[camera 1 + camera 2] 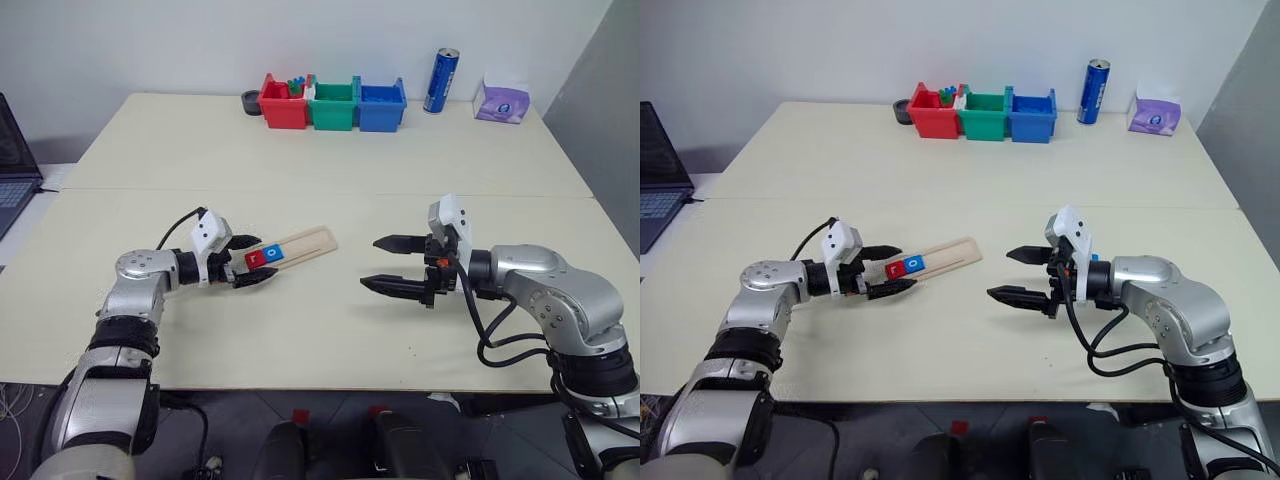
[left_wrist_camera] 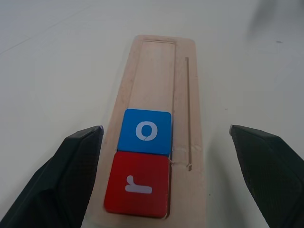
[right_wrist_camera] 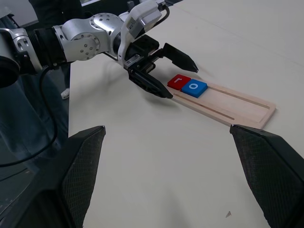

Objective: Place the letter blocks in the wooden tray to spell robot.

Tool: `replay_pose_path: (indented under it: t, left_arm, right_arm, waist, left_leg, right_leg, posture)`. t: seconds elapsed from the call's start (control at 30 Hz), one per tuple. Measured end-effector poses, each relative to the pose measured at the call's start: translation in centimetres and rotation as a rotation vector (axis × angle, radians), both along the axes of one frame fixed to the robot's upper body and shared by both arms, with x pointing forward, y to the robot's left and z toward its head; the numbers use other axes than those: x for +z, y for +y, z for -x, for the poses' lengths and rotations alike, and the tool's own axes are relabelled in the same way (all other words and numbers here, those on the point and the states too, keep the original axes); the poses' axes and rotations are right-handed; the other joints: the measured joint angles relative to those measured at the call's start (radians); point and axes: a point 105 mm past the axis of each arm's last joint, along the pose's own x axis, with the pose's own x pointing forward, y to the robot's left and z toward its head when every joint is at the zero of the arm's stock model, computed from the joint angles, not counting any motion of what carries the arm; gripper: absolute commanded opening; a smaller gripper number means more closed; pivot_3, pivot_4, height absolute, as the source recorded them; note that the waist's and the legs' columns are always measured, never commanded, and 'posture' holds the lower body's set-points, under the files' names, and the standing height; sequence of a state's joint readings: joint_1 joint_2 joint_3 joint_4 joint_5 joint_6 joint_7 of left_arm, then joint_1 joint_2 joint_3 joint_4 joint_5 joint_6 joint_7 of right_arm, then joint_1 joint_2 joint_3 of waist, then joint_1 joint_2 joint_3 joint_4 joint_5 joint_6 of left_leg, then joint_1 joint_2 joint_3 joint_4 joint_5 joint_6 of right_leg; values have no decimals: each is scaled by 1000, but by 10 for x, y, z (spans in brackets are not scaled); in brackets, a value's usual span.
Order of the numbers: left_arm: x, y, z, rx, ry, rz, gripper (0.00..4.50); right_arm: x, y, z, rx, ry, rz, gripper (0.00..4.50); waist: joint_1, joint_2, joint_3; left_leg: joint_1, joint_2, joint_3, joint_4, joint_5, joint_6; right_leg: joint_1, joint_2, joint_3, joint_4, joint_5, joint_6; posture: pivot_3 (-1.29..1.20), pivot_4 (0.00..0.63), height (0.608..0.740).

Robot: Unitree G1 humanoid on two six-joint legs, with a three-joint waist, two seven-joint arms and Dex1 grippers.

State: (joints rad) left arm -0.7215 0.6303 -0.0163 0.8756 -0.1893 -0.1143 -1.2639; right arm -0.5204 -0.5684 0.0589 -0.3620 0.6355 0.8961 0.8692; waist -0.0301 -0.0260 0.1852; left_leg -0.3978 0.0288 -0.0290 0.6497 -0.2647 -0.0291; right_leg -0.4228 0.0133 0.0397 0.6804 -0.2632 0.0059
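The wooden tray (image 1: 308, 243) lies slanted on the table left of centre. Two letter blocks sit side by side at its near end: a red "r" (image 2: 137, 187) and a blue "o" (image 2: 145, 131). The rest of its groove is bare. My left gripper (image 1: 270, 257) is open and low over that end, one finger on each side of the tray and the two tiles, touching neither. My right gripper (image 1: 369, 262) hovers to the right of the tray, pointing toward it, open with nothing between its fingers.
Red (image 1: 283, 104), green (image 1: 333, 105) and blue (image 1: 381, 106) bins stand at the table's far edge, with small coloured pieces in the red one. A blue can (image 1: 440, 81) and a purple tissue pack (image 1: 501, 101) stand to their right. A laptop (image 1: 12, 170) is at far left.
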Motion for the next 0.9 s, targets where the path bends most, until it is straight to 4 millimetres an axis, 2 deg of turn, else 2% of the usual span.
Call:
replay_pose_path:
  t: [0.17,0.4,0.9]
  left_arm:
    - [-2,-2,-7,-11,-5,-31,4500]
    - [-14,-2,-5,-17,14,-53,4500]
    - [-15,1,-9,14,7,-67,4500]
  right_arm:
    - [2,2,2,-16,4,-3,4468]
    - [4,3,3,-33,8,-7,4468]
    - [4,4,3,-45,31,-14,4468]
  waist:
    - [0,0,0]
    - [0,0,0]
    - [-1,0,0]
  left_leg:
    - [0,0,0,0,0,0]
    - [0,0,-1,0,0,0]
    - [0,0,-2,5,0,0]
  right_leg:
    - [0,0,0,0,0,0]
    - [0,0,-1,0,0,0]
    - [1,0,-1,3,0,0]
  posture:
    - [0,150,740]
    - [0,150,740]
    - [0,150,740]
